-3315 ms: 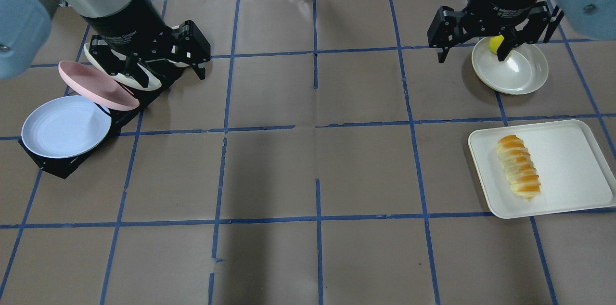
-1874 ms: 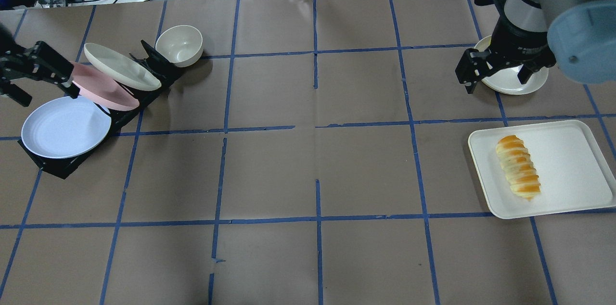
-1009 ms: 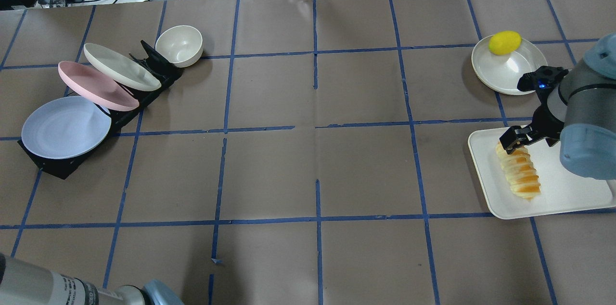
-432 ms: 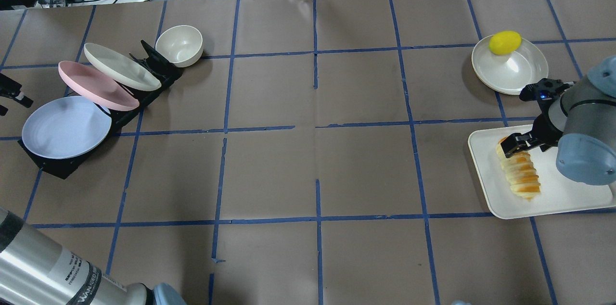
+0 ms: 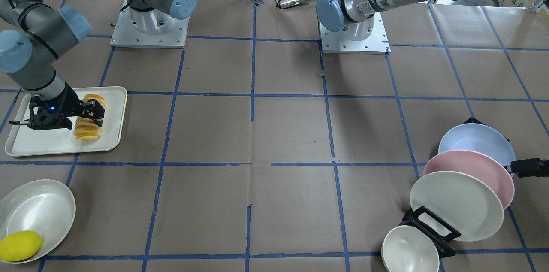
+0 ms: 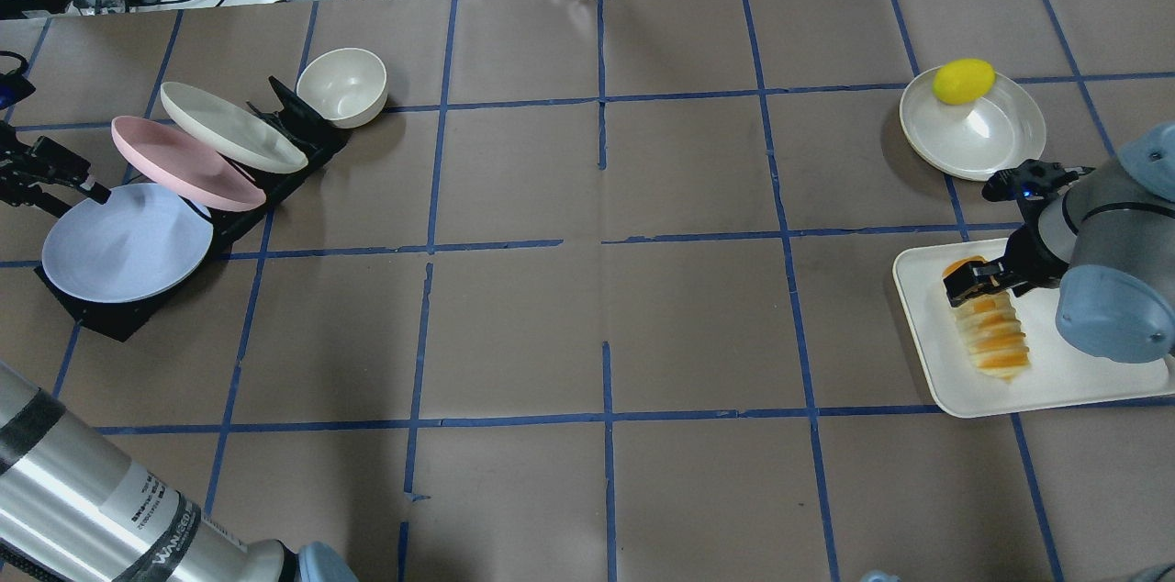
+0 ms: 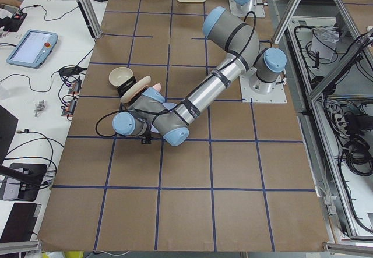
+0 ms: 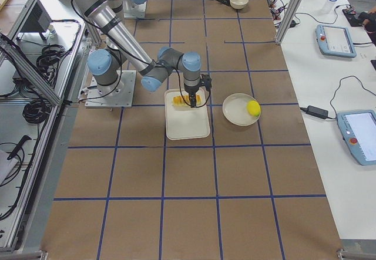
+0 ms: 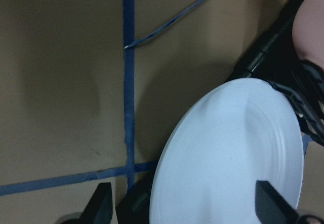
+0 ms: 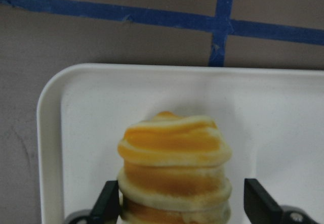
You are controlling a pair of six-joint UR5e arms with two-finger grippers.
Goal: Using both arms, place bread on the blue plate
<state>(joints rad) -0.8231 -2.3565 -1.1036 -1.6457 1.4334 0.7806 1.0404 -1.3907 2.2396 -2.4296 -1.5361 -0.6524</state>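
We see the right gripper [image 10: 182, 209] low over the bread [image 6: 993, 339], fingers spread, one on each side of the loaf. It is not clamped: the wrist view shows a gap on one side, and we can't tell contact on the other. The bread lies flat on the white tray [image 6: 1037, 389] at the robot's right end of the table [image 6: 606, 288], lengthwise along the tray's inner edge.

The left gripper [image 9: 185, 209] is at the blue plate [image 6: 124, 242], fingers apart and holding nothing. In the wrist view the plate's rim fills the space between the tips. In the overhead view one fingertip sits at the rim on the side nearest the pink plate [image 6: 184, 164]; touching or not, we can't tell.

The blue plate leans in the end slot of the black rack [image 6: 110, 320] at the left end of the table, well apart from the bread. The pink plate sits in the next slot, then the cream plate [image 6: 229, 128], with the bowl [image 6: 341, 86] just past the rack's far end.

The lemon [image 6: 964, 80] sits on the dish [image 6: 996, 141] beyond the tray.
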